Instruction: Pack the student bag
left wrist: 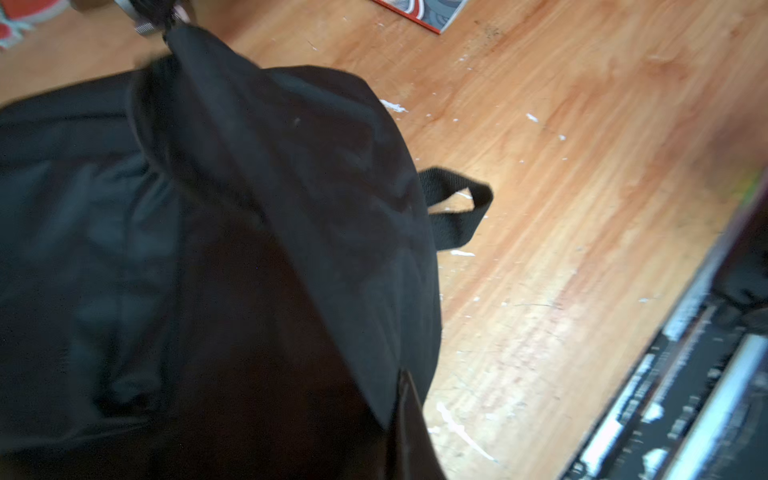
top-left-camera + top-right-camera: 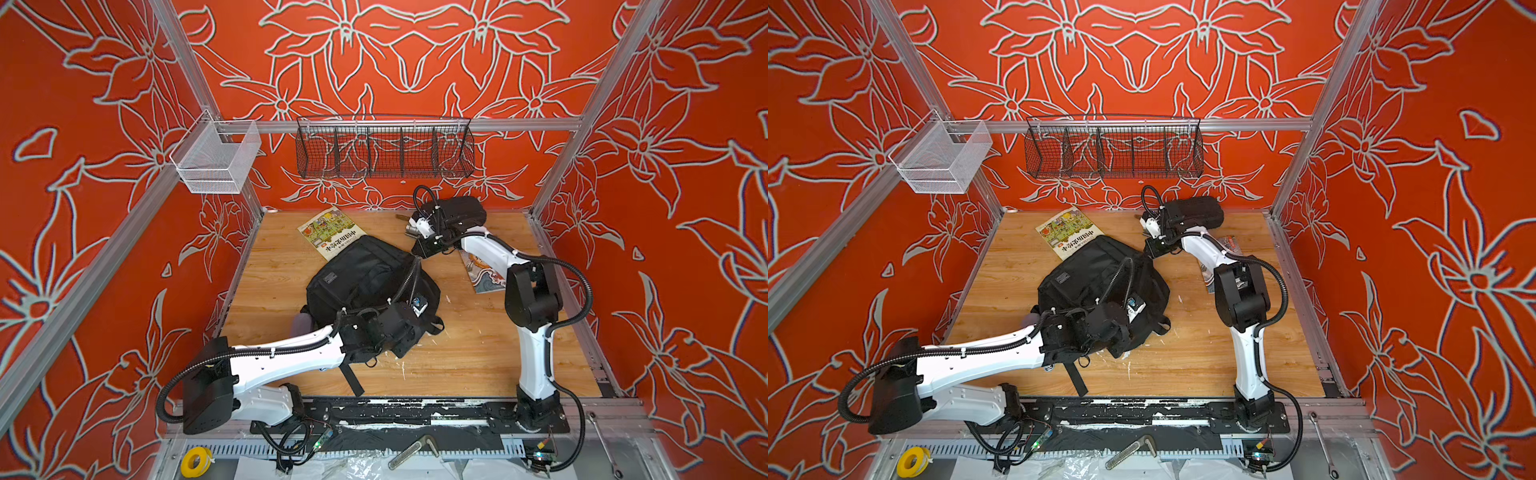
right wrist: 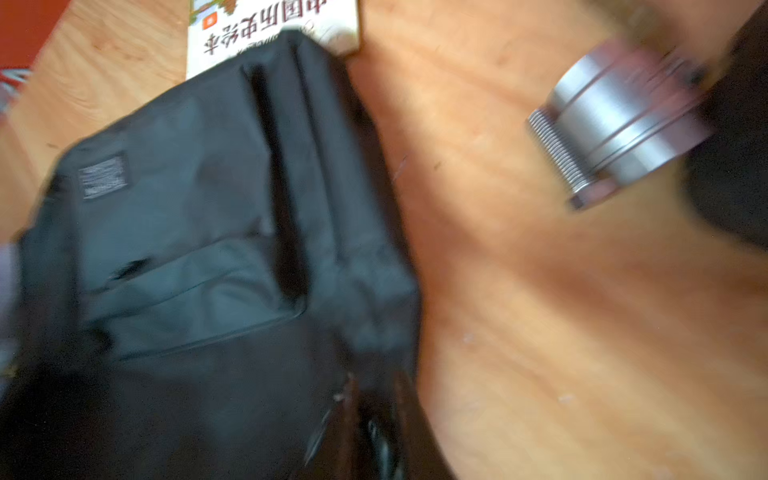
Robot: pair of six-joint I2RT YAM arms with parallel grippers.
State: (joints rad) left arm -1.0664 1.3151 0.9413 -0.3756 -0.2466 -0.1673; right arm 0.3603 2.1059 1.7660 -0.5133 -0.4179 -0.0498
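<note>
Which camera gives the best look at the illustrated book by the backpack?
A top view: the book shows its whole cover, one corner under the backpack. The right wrist view catches only its blurred lower edge; the left wrist view misses it.

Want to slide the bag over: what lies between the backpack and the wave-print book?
Only bare wooden tabletop with small white flecks lies between the black backpack and the wave-print book; the left wrist view shows it.
</note>
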